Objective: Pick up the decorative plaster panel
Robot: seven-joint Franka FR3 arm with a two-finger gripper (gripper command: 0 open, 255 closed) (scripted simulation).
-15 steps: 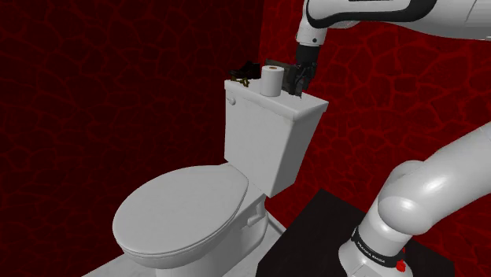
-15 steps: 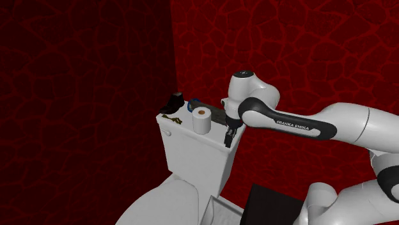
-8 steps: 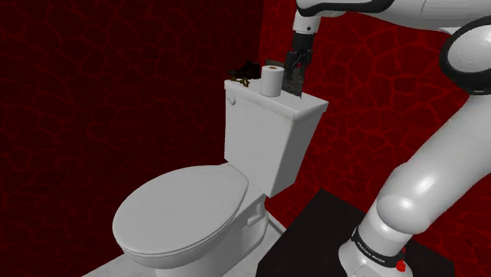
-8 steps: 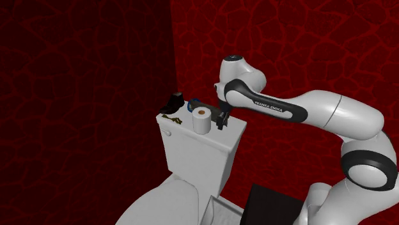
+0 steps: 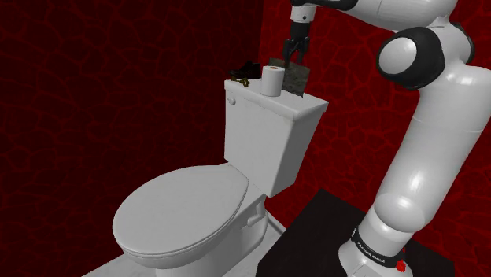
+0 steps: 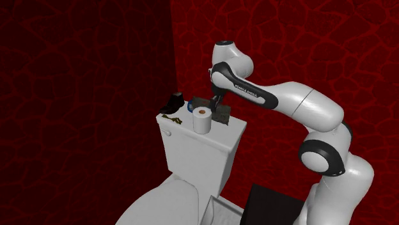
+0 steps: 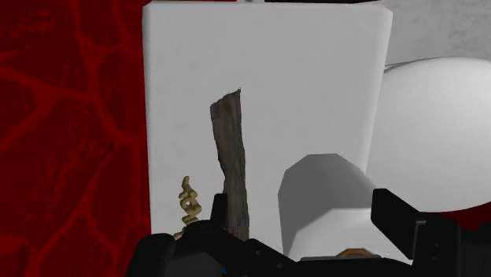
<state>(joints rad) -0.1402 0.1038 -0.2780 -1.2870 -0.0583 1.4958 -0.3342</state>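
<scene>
The glossy white arm (image 5: 441,134) is built of rounded, tube-like links with dark grey bands (image 5: 382,63) at the joints. One black band on the far link carries white FRANKA EMIKA lettering (image 6: 250,94). At the near foot sits a black collar (image 5: 368,249) with small white print and a red spot (image 5: 402,265), and the all-black gripper (image 5: 296,57) has two blocky fingers (image 7: 403,227).
</scene>
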